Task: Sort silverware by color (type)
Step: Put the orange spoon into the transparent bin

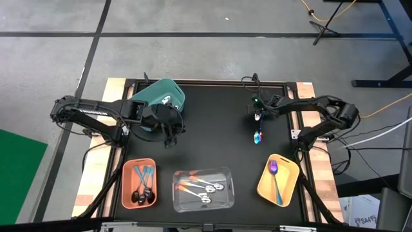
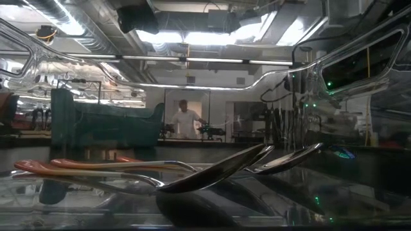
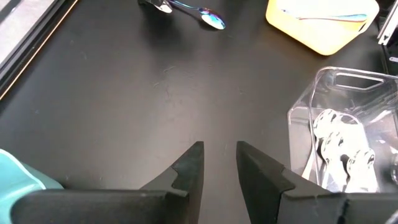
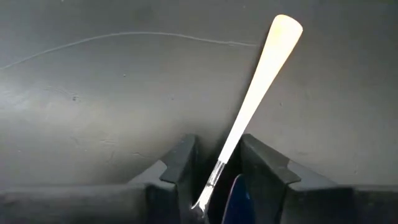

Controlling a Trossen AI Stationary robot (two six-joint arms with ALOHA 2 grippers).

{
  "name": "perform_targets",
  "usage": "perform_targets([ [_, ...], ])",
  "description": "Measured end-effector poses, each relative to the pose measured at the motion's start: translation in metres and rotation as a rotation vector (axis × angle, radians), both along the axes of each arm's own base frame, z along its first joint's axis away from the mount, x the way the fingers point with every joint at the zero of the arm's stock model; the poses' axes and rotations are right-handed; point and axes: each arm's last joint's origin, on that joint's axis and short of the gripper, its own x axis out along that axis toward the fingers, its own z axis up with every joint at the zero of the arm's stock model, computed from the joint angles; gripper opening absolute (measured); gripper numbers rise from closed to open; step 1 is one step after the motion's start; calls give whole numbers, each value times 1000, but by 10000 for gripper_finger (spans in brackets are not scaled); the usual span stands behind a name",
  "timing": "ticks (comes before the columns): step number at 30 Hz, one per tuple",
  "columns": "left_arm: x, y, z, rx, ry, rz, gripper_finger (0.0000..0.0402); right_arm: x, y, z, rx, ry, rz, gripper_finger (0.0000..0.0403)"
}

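The right gripper (image 4: 217, 171) is low over the black table (image 1: 212, 122), its fingers on both sides of a spoon (image 4: 258, 93) but not clearly clenched; a purple-bowl spoon (image 1: 258, 136) lies just beside. The left gripper (image 3: 219, 165) stands released near the teal bin (image 1: 164, 96).

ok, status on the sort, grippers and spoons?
Right gripper around a spoon handle on the mat, purple-bowled spoon beside it. Left gripper open, empty, by the teal bin.
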Motion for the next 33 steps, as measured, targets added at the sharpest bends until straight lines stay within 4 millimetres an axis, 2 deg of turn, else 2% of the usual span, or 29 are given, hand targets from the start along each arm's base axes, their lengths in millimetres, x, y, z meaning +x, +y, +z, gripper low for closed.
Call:
perform_targets([
  [9, 0, 0, 0, 0, 0, 0, 89, 0, 0, 0, -2, -4, 0, 55],
  [18, 0, 0, 0, 0, 0, 0, 88, 0, 0, 0, -2, -4, 0, 9],
  [33, 0, 0, 0, 4, -1, 4, 89, 4, -2, 1, -1, -69, 19, 2],
])
